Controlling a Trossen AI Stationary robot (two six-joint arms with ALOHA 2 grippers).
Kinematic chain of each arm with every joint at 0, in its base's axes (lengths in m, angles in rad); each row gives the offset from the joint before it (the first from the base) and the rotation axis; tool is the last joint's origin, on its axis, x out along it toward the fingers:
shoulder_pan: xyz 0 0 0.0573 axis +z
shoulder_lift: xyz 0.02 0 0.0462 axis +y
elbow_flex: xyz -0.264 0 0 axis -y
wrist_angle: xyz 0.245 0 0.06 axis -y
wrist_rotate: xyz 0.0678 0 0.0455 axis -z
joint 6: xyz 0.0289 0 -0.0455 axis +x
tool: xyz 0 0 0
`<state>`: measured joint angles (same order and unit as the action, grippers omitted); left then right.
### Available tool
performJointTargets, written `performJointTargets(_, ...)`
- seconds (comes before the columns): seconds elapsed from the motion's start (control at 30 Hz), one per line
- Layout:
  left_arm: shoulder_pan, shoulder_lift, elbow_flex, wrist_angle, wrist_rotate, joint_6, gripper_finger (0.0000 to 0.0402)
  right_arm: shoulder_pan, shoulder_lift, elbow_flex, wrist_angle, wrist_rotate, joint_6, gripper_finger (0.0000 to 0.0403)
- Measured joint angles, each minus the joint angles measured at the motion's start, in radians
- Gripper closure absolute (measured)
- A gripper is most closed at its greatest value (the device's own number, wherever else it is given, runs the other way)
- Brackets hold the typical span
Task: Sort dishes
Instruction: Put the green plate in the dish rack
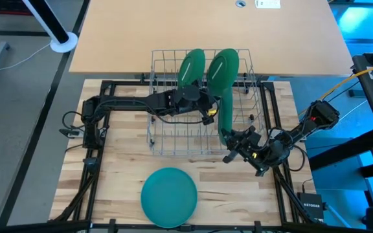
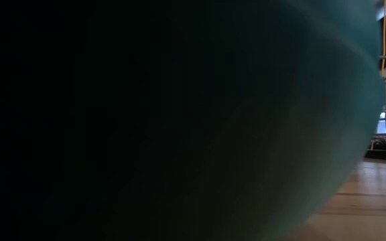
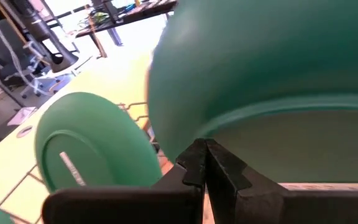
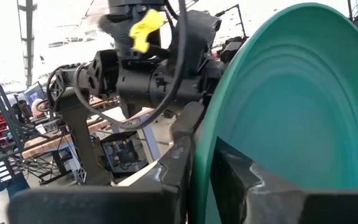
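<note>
A green plate [image 1: 226,113] stands on edge over the right part of the wire rack [image 1: 167,139]. My right gripper [image 1: 233,139] is shut on its near end. My left gripper [image 1: 207,109] is shut and reaches in from the left, with its tips at that plate. Two more green plates [image 1: 192,66] [image 1: 223,66] stand leaning in the rack's far row. Another green plate [image 1: 168,196] lies flat on the wooden table near its front edge and fills the low view [image 2: 179,120]. My left gripper touches the upright plate with its shut fingertips [image 3: 199,155], which meet the plate's curved edge [image 3: 229,127] from the table's left side, roughly level. My right gripper [image 4: 204,180] has the plate's rim [image 4: 202,168] between its two fingers, one on each face, coming from the table's right and near side. The plate [image 4: 291,112] stands upright; whether its lower edge rests on the rack wires is hidden.
The rack's near left part holds no plates. A tan tabletop [image 1: 206,32] lies beyond the rack. Black frame rails [image 1: 92,162] run along the wooden table's left and right sides. Cables and a box [image 1: 316,207] sit at the right.
</note>
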<state>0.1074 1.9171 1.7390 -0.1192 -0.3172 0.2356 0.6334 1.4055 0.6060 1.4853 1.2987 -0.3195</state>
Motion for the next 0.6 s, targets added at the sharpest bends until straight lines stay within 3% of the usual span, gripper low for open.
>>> performJointTargets(0.33, -0.03, 0.0, 0.0, -0.005, -0.024, 0.026, 0.0401, 0.0, 0.0, 0.0, 0.006, 0.047, -0.001, 0.0297)
performJointTargets(0.6, -0.066, 0.0, 0.0, -0.006, -0.064, 0.026, 0.0401, 0.0, 0.0, 0.0, 0.006, 0.046, 0.0, 0.0297)
